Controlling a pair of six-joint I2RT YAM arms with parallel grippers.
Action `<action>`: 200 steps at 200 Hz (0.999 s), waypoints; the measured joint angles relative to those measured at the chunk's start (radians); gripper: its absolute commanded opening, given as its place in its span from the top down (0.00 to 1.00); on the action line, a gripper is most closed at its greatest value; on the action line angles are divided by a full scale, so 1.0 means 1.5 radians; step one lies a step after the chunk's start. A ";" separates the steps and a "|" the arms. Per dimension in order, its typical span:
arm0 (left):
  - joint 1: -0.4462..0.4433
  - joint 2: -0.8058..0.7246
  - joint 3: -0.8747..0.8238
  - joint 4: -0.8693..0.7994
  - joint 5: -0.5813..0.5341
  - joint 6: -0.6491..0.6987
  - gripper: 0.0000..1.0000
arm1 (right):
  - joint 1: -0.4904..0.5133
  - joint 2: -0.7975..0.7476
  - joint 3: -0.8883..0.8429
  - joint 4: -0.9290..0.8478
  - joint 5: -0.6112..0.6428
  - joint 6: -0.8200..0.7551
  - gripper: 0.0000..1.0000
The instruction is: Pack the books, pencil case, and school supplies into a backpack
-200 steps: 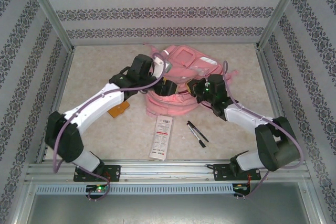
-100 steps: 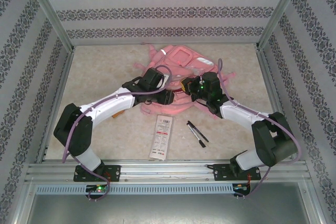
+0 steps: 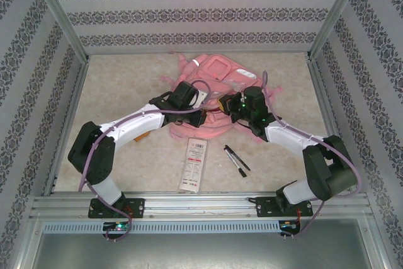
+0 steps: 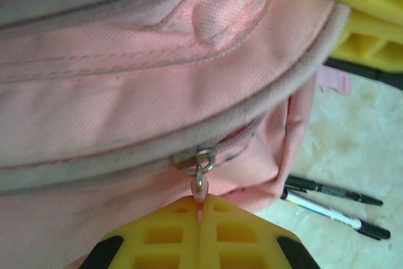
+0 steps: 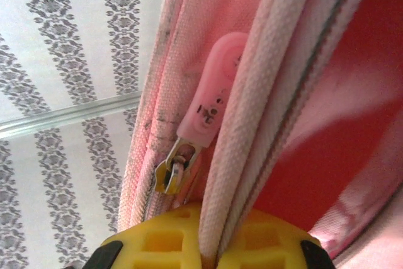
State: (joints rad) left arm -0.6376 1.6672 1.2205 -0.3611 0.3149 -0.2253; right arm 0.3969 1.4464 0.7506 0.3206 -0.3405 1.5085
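Left claw: we are watching the left gripper [image 4: 200, 213] pinching the small zipper pull [image 4: 199, 183] of the backpack [image 3: 217, 70]. A second ago its jaws were standing apart; now they are pressed together with the tab between them.
Left arm: it is reaching in closer to the bag than a second ago.
Right claw: the right gripper [image 5: 208, 237] is clamping a corded ridge of pink fabric beside the zipper track, as it was a second ago.
Backpack: it is lying at the far middle of the table [image 3: 126, 92], caught between both claws. We cannot tell how far its zipper is open.
Pencil case: the pencil case [image 3: 194, 165] is lying nearer the arm bases, well apart from both claws.
Pens: the pens [image 3: 236, 159] are lying together just right of that pack, still unpacked.
Meaning: we are judging that the opening step is already under way, one claw bracing the fabric and the other ready to drag the slider.
Risk: the tab is tiny, so we are expecting it may slip free.
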 measured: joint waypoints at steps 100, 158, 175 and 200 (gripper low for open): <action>0.098 -0.069 -0.108 0.112 0.175 0.000 0.43 | -0.075 -0.040 -0.004 -0.087 -0.099 -0.086 1.00; -0.037 -0.045 -0.088 0.152 0.026 -0.145 0.47 | -0.072 -0.040 -0.004 -0.087 -0.098 -0.082 1.00; -0.041 -0.015 -0.063 0.139 -0.037 -0.175 0.48 | -0.065 -0.040 -0.004 -0.087 -0.097 -0.080 1.00; -0.064 0.020 -0.028 0.114 -0.102 -0.194 0.46 | -0.058 -0.040 -0.004 -0.089 -0.089 -0.078 1.00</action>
State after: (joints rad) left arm -0.7334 1.6966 1.1786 -0.1902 0.1619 -0.5163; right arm 0.3099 1.3865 0.7441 0.1879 -0.4740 1.3911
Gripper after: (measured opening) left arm 0.534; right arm 0.046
